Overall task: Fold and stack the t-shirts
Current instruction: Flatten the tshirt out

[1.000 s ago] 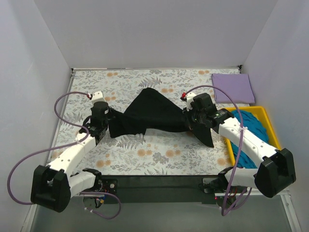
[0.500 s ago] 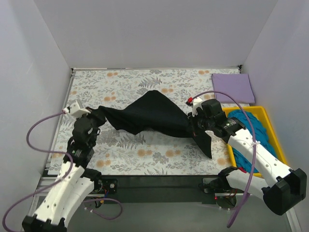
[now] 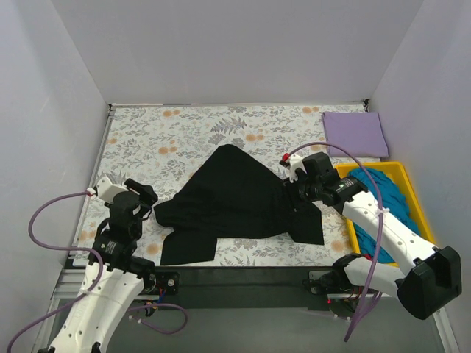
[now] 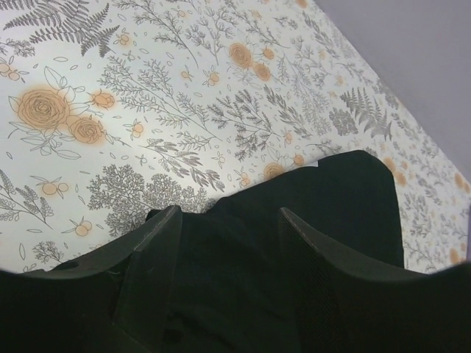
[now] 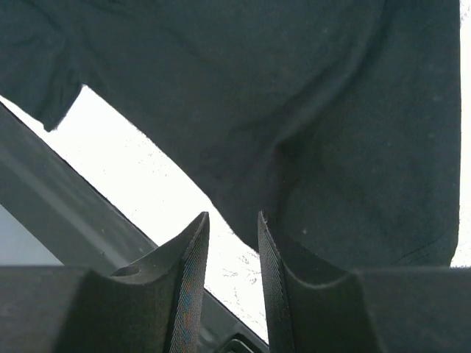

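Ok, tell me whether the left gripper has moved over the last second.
Yes. In the top view the left gripper has pulled back toward the near-left, farther from the folded lavender t-shirt.

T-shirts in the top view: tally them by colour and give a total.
Black t-shirt: 1
Lavender t-shirt: 1
Teal t-shirt, one heap in the yellow tray, may hide more: 1
Total: 3

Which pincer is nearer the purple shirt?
Right. The right pincer is at the black shirt's right edge, below-left of the purple shirt; the left pincer is beyond the black shirt's left edge.
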